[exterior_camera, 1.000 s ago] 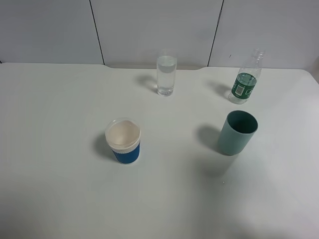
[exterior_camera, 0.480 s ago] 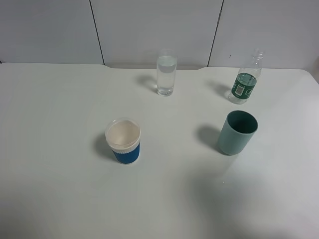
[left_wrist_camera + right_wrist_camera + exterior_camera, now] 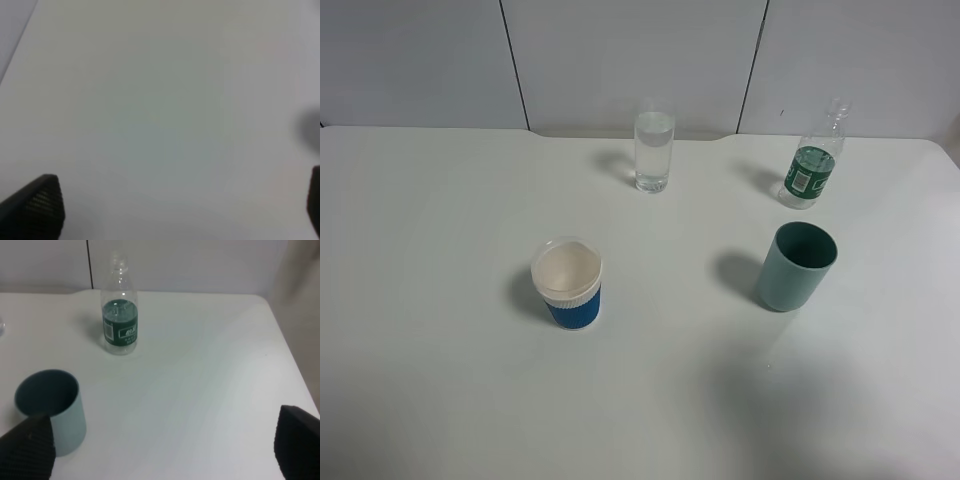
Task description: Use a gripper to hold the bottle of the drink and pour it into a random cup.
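Table (image 3: 440, 380) surface, white, is seen from the high view with four vessels standing upright on it and neither arm in that frame. Taking the teal cup (image 3: 795, 266) as landmark: the bottle (image 3: 811, 160) is placed behind it, toward the wall and slightly to the right, well apart from it. The glass (image 3: 654, 151) is set behind and well to the left of the teal cup, in roughly the same row as the bottle. The blue-sleeved cup (image 3: 568, 283) is found well to the left of the teal cup and a little nearer the camera.

The right gripper (image 3: 165, 455) is shown by its own wrist view held above the table, looking down and forward over the teal cup (image 3: 50, 409) toward the bottle (image 3: 119, 314). Its two black fingertips (image 3: 29, 452) are spread wide, at opposite edges of the frame, and nothing is held between them. One fingertip overlaps the teal cup's base in the picture; whether it touches cannot be told. The bottle is untouched and uncapped, with its green label facing the camera.

The left gripper (image 3: 170, 215) is held over bare table (image 3: 160, 100); its fingertips (image 3: 40, 207) are spread wide and nothing is gripped.
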Controlling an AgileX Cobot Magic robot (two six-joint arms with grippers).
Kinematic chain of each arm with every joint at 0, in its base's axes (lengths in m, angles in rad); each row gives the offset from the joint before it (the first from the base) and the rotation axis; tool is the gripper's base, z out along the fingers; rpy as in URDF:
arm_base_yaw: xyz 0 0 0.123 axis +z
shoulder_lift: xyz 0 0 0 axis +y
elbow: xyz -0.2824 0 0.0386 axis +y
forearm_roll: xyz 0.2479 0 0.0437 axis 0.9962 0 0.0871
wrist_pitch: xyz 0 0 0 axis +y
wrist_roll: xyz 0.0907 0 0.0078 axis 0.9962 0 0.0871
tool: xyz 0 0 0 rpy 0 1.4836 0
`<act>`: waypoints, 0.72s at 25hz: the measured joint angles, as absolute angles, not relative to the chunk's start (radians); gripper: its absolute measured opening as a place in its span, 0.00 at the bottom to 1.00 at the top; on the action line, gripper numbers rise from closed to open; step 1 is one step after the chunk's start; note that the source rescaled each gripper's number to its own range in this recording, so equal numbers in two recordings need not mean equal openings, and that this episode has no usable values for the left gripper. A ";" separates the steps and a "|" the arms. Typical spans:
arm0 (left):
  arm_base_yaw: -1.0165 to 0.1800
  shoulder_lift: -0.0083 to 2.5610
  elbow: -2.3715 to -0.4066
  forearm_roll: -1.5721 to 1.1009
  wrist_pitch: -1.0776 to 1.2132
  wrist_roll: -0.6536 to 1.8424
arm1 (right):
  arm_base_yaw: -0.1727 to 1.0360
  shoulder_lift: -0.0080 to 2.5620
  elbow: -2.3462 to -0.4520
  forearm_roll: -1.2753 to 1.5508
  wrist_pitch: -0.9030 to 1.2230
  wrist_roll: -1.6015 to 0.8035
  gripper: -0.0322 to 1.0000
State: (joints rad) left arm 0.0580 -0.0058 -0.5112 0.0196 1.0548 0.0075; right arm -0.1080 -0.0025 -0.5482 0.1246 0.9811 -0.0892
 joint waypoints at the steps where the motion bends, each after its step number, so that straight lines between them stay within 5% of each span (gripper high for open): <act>1: 0.058 -0.006 -0.511 0.020 1.055 0.007 | -0.108 -0.003 -0.532 0.123 0.982 -0.089 0.90; 18: 0.058 -0.006 -0.511 0.020 1.055 0.007 | -0.108 -0.003 -0.492 0.122 1.062 -0.089 0.90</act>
State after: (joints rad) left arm 0.0580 -0.0058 -0.5112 0.0196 1.0548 0.0075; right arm -0.1080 -0.0025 -0.4923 0.1222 1.0623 -0.0892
